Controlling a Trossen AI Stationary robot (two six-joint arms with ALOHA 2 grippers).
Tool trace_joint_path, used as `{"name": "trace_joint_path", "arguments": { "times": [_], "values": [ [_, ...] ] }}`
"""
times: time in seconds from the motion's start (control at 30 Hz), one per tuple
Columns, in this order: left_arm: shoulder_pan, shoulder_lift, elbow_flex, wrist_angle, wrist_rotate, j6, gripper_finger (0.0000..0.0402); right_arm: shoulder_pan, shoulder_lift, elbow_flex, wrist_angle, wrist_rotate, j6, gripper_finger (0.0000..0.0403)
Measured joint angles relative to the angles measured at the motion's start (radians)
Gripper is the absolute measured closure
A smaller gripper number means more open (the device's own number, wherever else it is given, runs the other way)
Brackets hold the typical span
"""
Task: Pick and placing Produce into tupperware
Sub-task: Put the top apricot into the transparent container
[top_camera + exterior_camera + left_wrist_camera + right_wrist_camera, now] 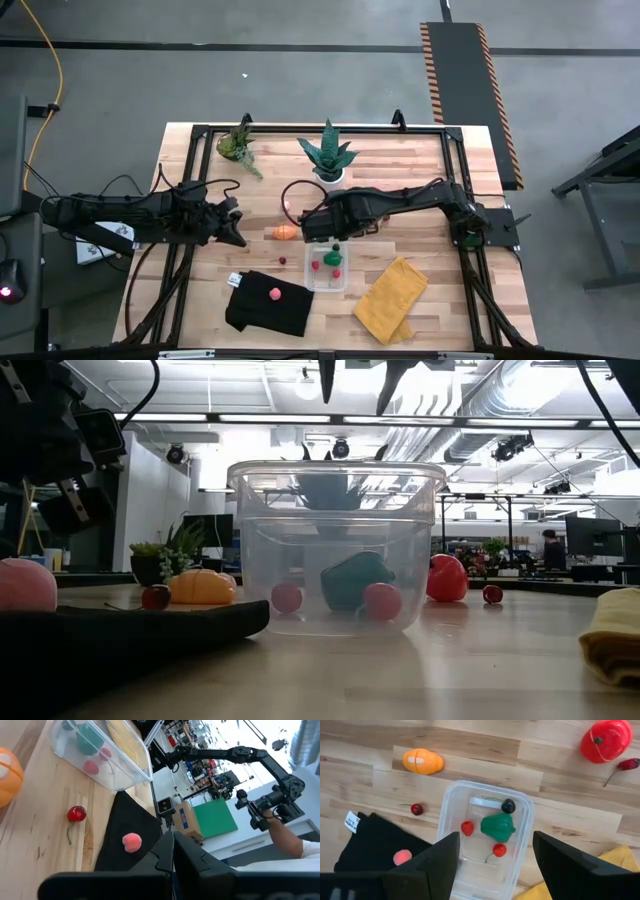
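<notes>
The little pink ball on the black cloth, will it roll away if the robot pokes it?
Probably. The pink ball looks round and smooth, so a poke would likely send it rolling. The black cloth under it may slow it a bit. It also looks tiny, so probably light and easily knocked.

Both arms are dark, nearly black, built of slim tubular links joined by thicker rounded joints. Black cables loop loosely along the left arm (140,212) and curl off the right arm (400,203) near its wrist. The left tool (174,862) has two matte black, angular fingers (192,860) meeting along a thin seam. The right tool (495,857) carries two broad, flat black fingers (440,860) with slanted upper edges.
</notes>
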Motion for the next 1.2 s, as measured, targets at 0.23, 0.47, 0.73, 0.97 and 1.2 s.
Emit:
{"name": "trace_joint_path", "arguments": {
  "times": [0.23, 0.47, 0.73, 0.97, 1.2],
  "values": [
    [0.0, 0.0, 0.0, -0.001, 0.02, -0.002, 0.0401, -0.004, -0.028, -0.001, 0.0, -0.027, -0.041, 0.016],
    [0.0, 0.0, 0.0, -0.003, 0.039, -0.002, 0.0401, -0.003, -0.126, -0.029, 0.002, 0.004, -0.06, 0.016],
    [0.0, 0.0, 0.0, -0.004, 0.039, 0.016, 0.0401, 0.003, -0.374, -0.414, -0.001, -0.037, 0.031, 0.016],
    [0.0, 0.0, 0.0, -0.003, 0.03, 0.016, 0.0401, 0.032, -0.614, -0.752, 0.021, -0.08, 0.159, 0.016],
    [0.0, 0.0, 0.0, -0.001, -0.035, -0.027, 0.0401, -0.001, -0.829, -1.077, 0.175, -0.08, 0.147, 0.016]
  ]
}}
